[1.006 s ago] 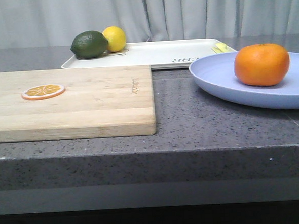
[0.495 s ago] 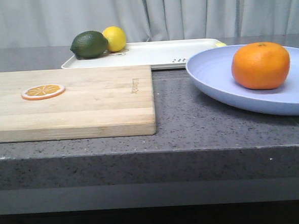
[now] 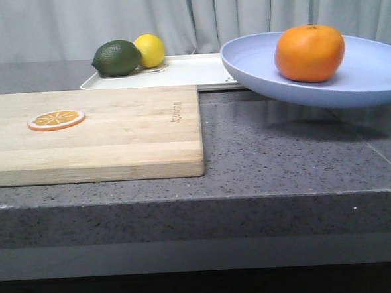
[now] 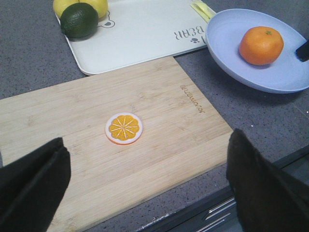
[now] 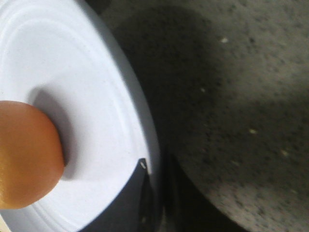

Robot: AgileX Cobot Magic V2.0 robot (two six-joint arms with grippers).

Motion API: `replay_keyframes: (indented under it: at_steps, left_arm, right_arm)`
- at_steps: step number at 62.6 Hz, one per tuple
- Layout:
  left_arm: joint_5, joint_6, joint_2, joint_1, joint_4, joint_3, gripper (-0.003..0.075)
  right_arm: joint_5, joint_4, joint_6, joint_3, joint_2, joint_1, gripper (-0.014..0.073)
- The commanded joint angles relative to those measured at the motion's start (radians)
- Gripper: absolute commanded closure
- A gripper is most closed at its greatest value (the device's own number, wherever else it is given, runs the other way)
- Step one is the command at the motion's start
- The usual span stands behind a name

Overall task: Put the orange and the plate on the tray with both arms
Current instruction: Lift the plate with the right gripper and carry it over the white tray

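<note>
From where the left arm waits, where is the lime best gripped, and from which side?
Grip the lime across its short middle, coming from above. It lies on its side on the tray with the lemon close behind, so a sideways approach looks crowded. The left gripper has open jaws.

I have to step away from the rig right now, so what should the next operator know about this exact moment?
Right gripper: shut on the plate at its rim, holding it lifted off the counter.
Left gripper: open, empty, above the cutting board.
The orange sits on the plate.
The tray is behind, with a lime and a lemon at its left end.
Done: orange on plate, plate lifted.
Left: carry the plate over the tray, set it down, release.
</note>
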Motion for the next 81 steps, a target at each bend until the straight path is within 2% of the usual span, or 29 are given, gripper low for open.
replay_keyframes:
  at_steps: [1, 15, 32, 42, 57, 64, 81]
  left_arm:
    - [-0.086, -0.006, 0.000, 0.004, -0.017, -0.025, 0.0080]
    - [-0.086, -0.006, 0.000, 0.004, -0.017, -0.025, 0.0080]
    - [-0.087, -0.006, 0.000, 0.004, -0.017, -0.025, 0.0080]
    - [-0.087, -0.006, 0.000, 0.004, -0.017, -0.025, 0.0080]
    - [-0.087, -0.006, 0.000, 0.004, -0.017, -0.025, 0.0080]
    - [-0.090, -0.006, 0.000, 0.004, -0.017, -0.025, 0.0080]
    - [-0.092, -0.006, 0.000, 0.004, -0.017, -0.025, 0.0080]
  right_arm:
    - [-0.043, 0.034, 0.108, -0.084, -0.035, 0.055, 0.0701]
    - [-0.083, -0.075, 0.283, -0.280, 0.046, 0.187, 0.0701]
    - [-0.042, -0.081, 0.382, -0.576, 0.243, 0.295, 0.0701]
    - [-0.016, -0.113, 0.464, -0.768, 0.372, 0.328, 0.0701]
    - [0.019, -0.323, 0.627, -1.030, 0.524, 0.366, 0.0701]
    - [0.043, -0.356, 0.672, -1.126, 0.583, 0.367, 0.0701]
    - [0.033, -0.356, 0.705, -1.182, 0.637, 0.367, 0.0701]
